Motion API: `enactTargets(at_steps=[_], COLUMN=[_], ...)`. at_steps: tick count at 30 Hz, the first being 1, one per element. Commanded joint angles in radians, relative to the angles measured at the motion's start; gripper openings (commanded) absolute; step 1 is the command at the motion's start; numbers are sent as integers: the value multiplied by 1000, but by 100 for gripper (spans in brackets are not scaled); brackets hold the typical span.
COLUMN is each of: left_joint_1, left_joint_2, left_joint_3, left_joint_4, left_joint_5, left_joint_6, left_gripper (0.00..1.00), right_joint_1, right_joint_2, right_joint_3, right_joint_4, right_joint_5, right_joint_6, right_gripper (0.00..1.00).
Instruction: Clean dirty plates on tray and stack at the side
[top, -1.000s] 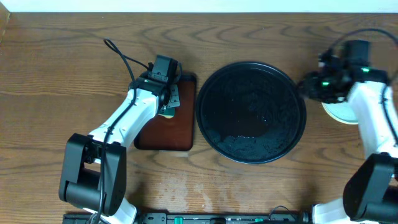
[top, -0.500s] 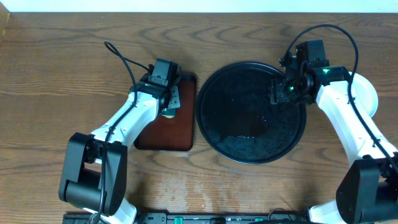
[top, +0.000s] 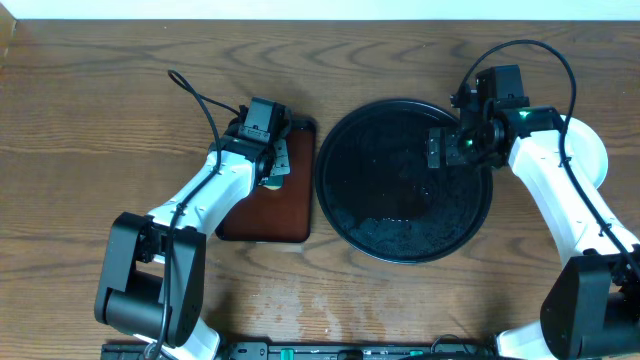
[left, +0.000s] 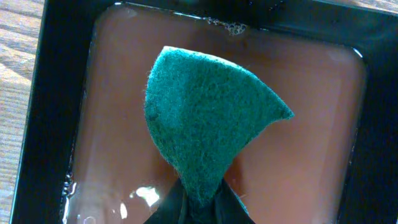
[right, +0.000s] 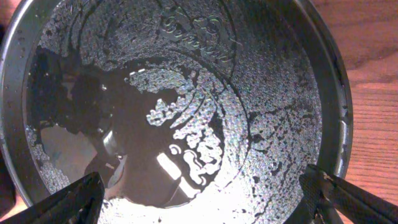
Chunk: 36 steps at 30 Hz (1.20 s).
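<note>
We found no plate on the tray. Its black floor carried only beads and pools of water. The plates lay off to its right on the bare worktop, mostly hidden under the right arm, so we could not count them or check for red smears. The right pincer hung spread wide over the tray's right half, holding nothing. The left pincer was pressed together on the green sponge, holding it above the wet floor of the brown tray.

We judged the washing to be close to done and the step in hand to be a clean withdrawal. To do it well, we thought the right arm should rise first. That way its fingers would clear the raised rim before swinging outward, and its elbow would stay off the stack beside it. The left arm should keep the sponge over the brown tray so that drips fell there rather than on the wood.
</note>
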Motion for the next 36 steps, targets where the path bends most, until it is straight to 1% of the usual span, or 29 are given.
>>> enactTargets(at_steps=[1,22,23,25,29,30,32,34,36], left_joint_1=[0,1,1,0,1,1,1,1,1], left_joint_2=[4,18,24,38,37,37,37,37,37], left_joint_3=[-6,-19,-19,-19,-19,-19,-19,-19,-19], left_joint_4=[5,9,9,13,22,25,27,27,27], left_joint_5=[-10,-10,-10,-10,-10,-10,-10,-10,-10], left_joint_6=[6,6,6,6,6,6,6,6,6], left_gripper=[8,9,15,17,17,21,24,33,46], right_joint_1=[6,6,6,6,6,6,6,6,6], right_joint_2=[6,6,6,6,6,6,6,6,6], right_joint_3=[-7,-7,-7,-7,-7,-7,-7,-7,-7], right_joint_4=[-1,-1,-1,-1,-1,-1,-1,-1,-1], right_joint_5=[6,5,5,6,5,5,6,5,5], right_joint_6=[-2,-2,-2,-2,-2,-2,-2,-2,-2], right_gripper=[99,99,99,99,99,99,99,99,99])
